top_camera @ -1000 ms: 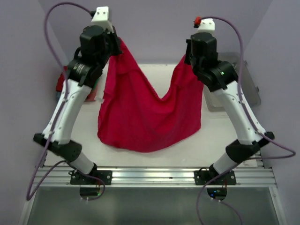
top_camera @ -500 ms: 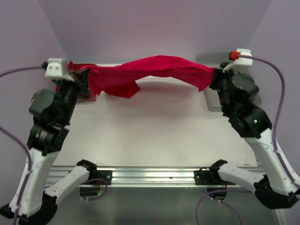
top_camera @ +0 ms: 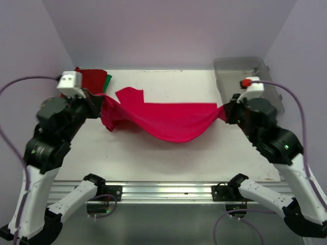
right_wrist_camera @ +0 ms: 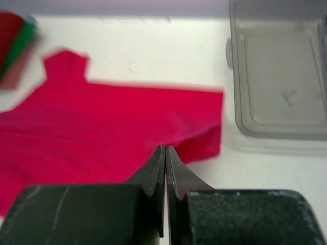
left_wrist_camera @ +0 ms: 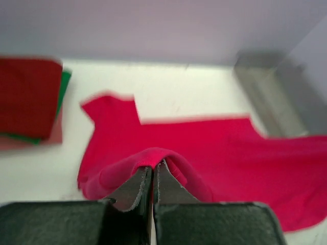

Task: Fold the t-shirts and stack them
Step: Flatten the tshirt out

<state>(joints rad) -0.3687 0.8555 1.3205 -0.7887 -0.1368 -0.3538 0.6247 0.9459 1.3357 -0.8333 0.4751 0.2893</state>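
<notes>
Crimson-pink t-shirt point(top_camera: 168, 120) hung stretched between the two grippers, its middle drooping toward the white surface point(top_camera: 168, 153), where its far sleeve lay spread. The left gripper point(left_wrist_camera: 153, 168) was clamped on a bunched fold at one end, and the right gripper point(right_wrist_camera: 165, 150) pinched the opposite edge, jaws tight together. A folded pile of dark red tee point(left_wrist_camera: 28, 94), green tee point(left_wrist_camera: 64, 84) and salmon-pink tee point(left_wrist_camera: 55, 133) sat beyond and left of the left gripper. A clear grey bin point(right_wrist_camera: 278, 76) stood beyond and right of the right gripper.

T-shirt point(top_camera: 168, 120) spans the centre; folded stack point(top_camera: 91, 79), seemingly three shirts, far left; bin point(top_camera: 240, 71) far right.
</notes>
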